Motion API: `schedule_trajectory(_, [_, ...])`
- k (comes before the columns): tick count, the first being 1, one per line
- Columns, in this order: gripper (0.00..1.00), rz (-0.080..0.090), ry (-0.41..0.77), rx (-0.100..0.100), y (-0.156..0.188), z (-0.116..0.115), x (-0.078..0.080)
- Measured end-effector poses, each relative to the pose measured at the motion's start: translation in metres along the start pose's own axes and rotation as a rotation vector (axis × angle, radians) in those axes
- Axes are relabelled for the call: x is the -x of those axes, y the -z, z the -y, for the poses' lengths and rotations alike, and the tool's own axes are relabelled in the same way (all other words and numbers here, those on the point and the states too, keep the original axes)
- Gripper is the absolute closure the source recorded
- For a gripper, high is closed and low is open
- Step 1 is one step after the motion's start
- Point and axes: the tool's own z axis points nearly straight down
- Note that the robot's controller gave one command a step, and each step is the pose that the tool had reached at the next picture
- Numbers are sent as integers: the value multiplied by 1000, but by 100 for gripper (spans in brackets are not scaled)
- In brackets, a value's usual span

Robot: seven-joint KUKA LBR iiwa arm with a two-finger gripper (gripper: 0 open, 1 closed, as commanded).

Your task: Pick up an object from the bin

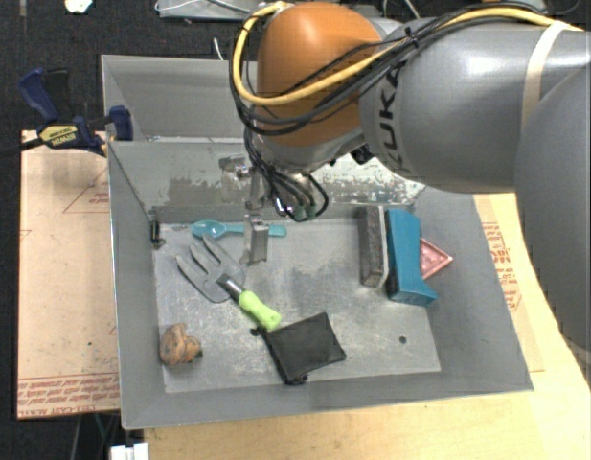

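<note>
Since the gripper (257,241) hangs over the handle of the light-blue spoon (214,228) near the bin's (372,329) back left corner (open or closed, I cannot tell), it should straddle that thin handle squarely before closing.

We are looking at a small turquoise spoon (218,229) lying flat near the back-left wall of the bin (372,353), bowl pointing left, handle running right beneath the tool (257,247), just behind a grey fork (211,276).
</note>
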Motion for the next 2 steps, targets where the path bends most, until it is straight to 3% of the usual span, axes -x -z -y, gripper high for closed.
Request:
schedule_trajectory(1, [0, -6, -103, 0, -36, 13, 5])
schedule_trajectory(2, [0, 0, 53, 1, -66, 3, 2])
